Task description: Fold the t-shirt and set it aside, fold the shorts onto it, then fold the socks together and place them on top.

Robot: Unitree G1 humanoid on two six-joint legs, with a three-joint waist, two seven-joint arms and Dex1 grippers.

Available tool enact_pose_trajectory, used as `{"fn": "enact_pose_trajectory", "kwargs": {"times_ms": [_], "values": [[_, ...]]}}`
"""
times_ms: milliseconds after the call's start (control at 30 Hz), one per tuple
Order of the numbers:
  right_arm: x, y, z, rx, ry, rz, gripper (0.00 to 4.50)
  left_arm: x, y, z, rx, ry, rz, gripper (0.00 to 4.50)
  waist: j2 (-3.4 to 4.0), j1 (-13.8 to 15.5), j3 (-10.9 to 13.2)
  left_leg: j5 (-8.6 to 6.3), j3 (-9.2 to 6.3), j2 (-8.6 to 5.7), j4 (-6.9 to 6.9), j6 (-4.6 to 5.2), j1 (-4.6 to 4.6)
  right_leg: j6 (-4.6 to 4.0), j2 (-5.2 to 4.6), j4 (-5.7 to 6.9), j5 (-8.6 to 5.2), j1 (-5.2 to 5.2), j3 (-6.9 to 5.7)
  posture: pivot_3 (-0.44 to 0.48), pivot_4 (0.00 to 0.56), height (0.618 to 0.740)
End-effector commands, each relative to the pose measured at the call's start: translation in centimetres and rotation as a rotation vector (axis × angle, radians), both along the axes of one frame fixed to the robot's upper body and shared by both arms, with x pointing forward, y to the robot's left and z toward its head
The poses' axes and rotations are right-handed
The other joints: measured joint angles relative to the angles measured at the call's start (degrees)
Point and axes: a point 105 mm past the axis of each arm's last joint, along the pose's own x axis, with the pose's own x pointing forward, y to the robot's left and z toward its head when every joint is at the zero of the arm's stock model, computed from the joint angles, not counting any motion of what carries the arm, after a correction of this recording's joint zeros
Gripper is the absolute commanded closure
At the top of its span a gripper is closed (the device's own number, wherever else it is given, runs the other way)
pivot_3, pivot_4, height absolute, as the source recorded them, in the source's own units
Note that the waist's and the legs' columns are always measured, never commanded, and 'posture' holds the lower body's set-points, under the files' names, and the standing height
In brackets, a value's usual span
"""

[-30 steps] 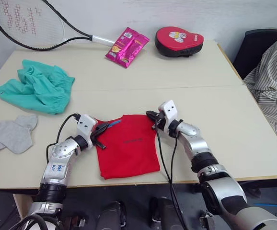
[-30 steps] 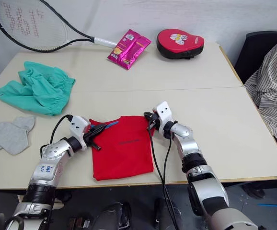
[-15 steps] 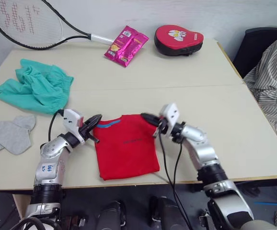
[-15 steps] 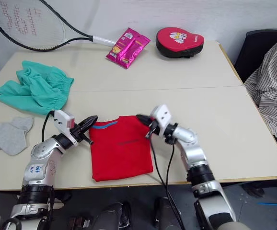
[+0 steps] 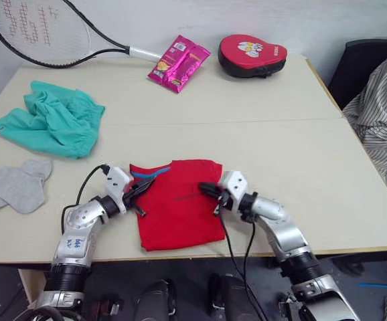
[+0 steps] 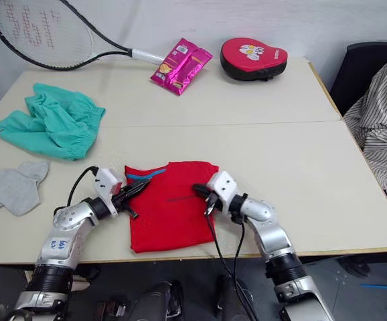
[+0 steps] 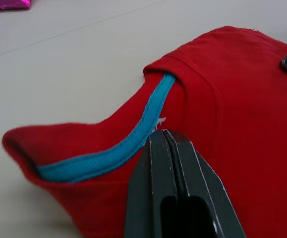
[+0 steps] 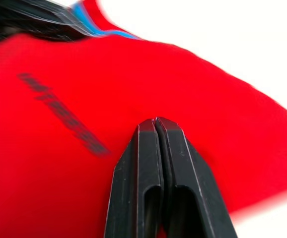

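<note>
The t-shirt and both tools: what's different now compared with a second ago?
Both tools moved inward onto the t-shirt. The left tool, shut, drew back off its left edge, then returned to the blue collar. The right tool, shut, came from the top right corner down onto the chest. The shirt stayed put, as did the shorts and socks.

Silver-grey jointed metal arms, black elbow cuffs, looping black cables, white wrist blocks, blue scribbles on left forearm.

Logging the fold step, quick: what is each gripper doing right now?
Left gripper: shut, fingers together at the t-shirt near its blue neck trim, no fabric seen between them.
Right gripper: shut, fingertips over the t-shirt, holding nothing.
</note>
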Motion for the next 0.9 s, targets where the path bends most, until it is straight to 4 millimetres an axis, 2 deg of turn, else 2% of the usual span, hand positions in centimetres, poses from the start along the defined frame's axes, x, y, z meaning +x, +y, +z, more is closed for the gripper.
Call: {"fn": "enact_pose_trajectory", "kwargs": {"times_ms": [33, 133, 200, 267, 333, 467, 567, 733, 900], "values": [[-0.2, -2.1, 0.7, 0.036, 0.015, -0.022, 4.45, -0.5, 0.0, 1.4, -0.015, -0.059, -0.035, 4.50, 0.00, 0.12, 0.00, -0.01, 0.00, 0.00, 0.01, 0.01, 0.00, 0.00, 0.00, -0.01, 0.00, 0.01, 0.00, 0.000, 0.150, 0.740], [-0.8, -3.9, 1.3, 0.030, 0.006, -0.010, 4.45, -1.4, -1.0, 3.2, -0.074, -0.108, -0.142, 4.50, 0.00, 0.32, 0.01, -0.02, -0.01, 0.00, 0.01, 0.04, -0.03, 0.00, -0.01, -0.05, 0.00, 0.00, -0.01, 0.000, 0.150, 0.740], [-1.1, -3.9, 2.3, 0.037, -0.024, 0.018, 4.45, -2.1, -2.2, 4.1, -0.087, -0.122, -0.220, 4.50, -0.01, 0.26, 0.02, -0.02, -0.01, 0.00, 0.01, 0.10, -0.11, 0.00, -0.01, -0.08, 0.00, -0.03, -0.02, 0.000, 0.150, 0.740], [-1.7, -2.5, 3.4, 0.054, -0.059, 0.079, 4.45, -2.9, -3.8, 4.5, -0.078, -0.124, -0.306, 4.50, 0.00, 0.10, 0.02, 0.01, -0.01, 0.00, 0.02, 0.16, -0.14, 0.00, -0.01, -0.09, 0.00, -0.06, -0.02, 0.000, 0.150, 0.740], [-2.2, -0.5, 3.8, 0.055, -0.085, 0.128, 4.45, -3.2, -5.0, 4.0, -0.054, -0.108, -0.347, 4.50, 0.00, -0.25, 0.02, 0.08, 0.00, 0.01, 0.00, 0.23, -0.11, 0.00, 0.01, -0.05, 0.00, -0.07, -0.02, 0.000, 0.150, 0.740], [-2.5, 2.8, 2.9, 0.044, -0.076, 0.159, 4.45, -3.5, -6.0, 1.9, 0.017, -0.039, -0.373, 4.50, 0.00, -0.10, 0.02, 0.16, 0.02, 0.16, -0.04, 0.08, -0.04, -0.02, 0.18, -0.01, -0.02, -0.08, -0.01, 0.000, 0.150, 0.740], [-1.7, 3.5, 1.7, 0.020, -0.043, 0.125, 4.45, -3.9, -6.0, 0.4, 0.046, 0.021, -0.389, 4.50, 0.00, -0.01, 0.02, 0.17, 0.02, 0.17, -0.02, 0.08, -0.11, -0.05, 0.20, 0.00, -0.03, -0.13, -0.01, 0.000, 0.150, 0.740], [0.6, 1.5, 0.1, -0.014, 0.006, 0.007, 4.45, -4.9, -5.5, -0.9, 0.084, 0.075, -0.416, 4.50, 0.01, 0.05, 0.02, 0.12, 0.02, 0.09, 0.03, 0.17, -0.18, -0.06, 0.10, -0.04, -0.02, -0.15, -0.01, 0.000, 0.150, 0.740], [1.4, -3.7, 0.9, -0.035, 0.026, -0.047, 4.45, -5.3, -4.5, -1.2, 0.093, 0.084, -0.409, 4.50, 0.01, 0.27, 0.02, 0.11, 0.00, 0.07, 0.02, 0.20, -0.17, -0.06, 0.06, -0.04, -0.02, -0.13, -0.01, 0.000, 0.150, 0.740]]}}
